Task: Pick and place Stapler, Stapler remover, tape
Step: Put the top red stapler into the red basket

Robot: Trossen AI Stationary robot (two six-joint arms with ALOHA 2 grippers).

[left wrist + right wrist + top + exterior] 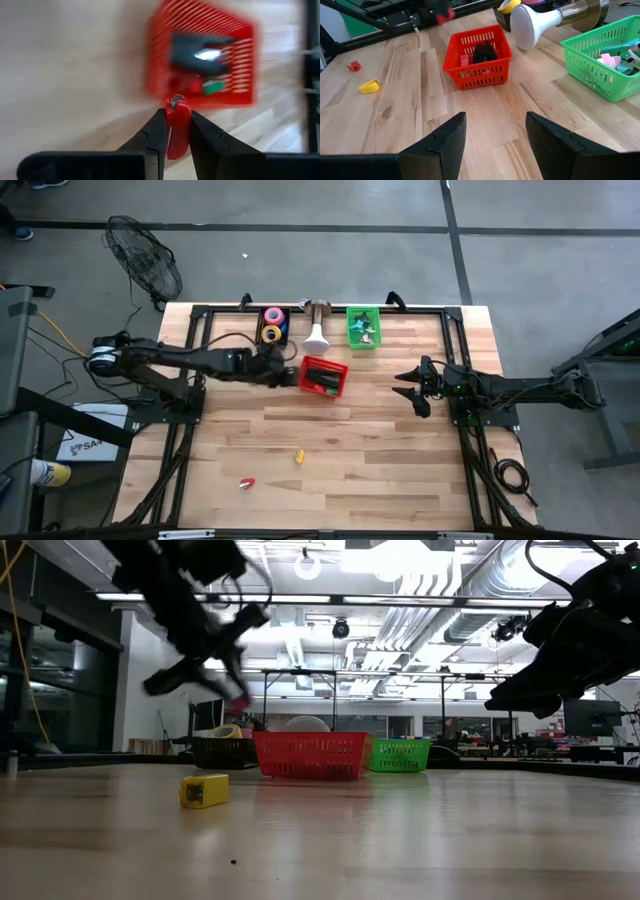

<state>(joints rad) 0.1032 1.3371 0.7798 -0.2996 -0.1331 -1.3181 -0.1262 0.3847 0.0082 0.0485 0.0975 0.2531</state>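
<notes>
My left gripper [177, 137] is shut on a small red stapler [177, 122] and hangs above the table just left of the red basket [322, 376]. That basket holds a black stapler [200, 50] and small red and green pieces. My right gripper [495, 130] is open and waits over the right side of the table [414, 387], touching nothing. Tape rolls [272, 325] lie in a black basket at the far edge. A small yellow piece [298, 457] and a small red claw-like piece [246, 482] lie on the near part of the table. My left gripper pinches the small red stapler between its two fingers [155, 132], across its narrow body. The stapler's front end [176, 104] sticks out past the fingertips. It is lifted clear of the table [240, 700], and the fingers slant down from the table's left.
A green basket [363, 327] with claw-like staple removers stands at the far edge, next to a white funnel-shaped piece [316, 335] on a metal cylinder. Black frame rails [185, 410] run along the left and right sides. The middle of the wooden table [350, 440] is bare.
</notes>
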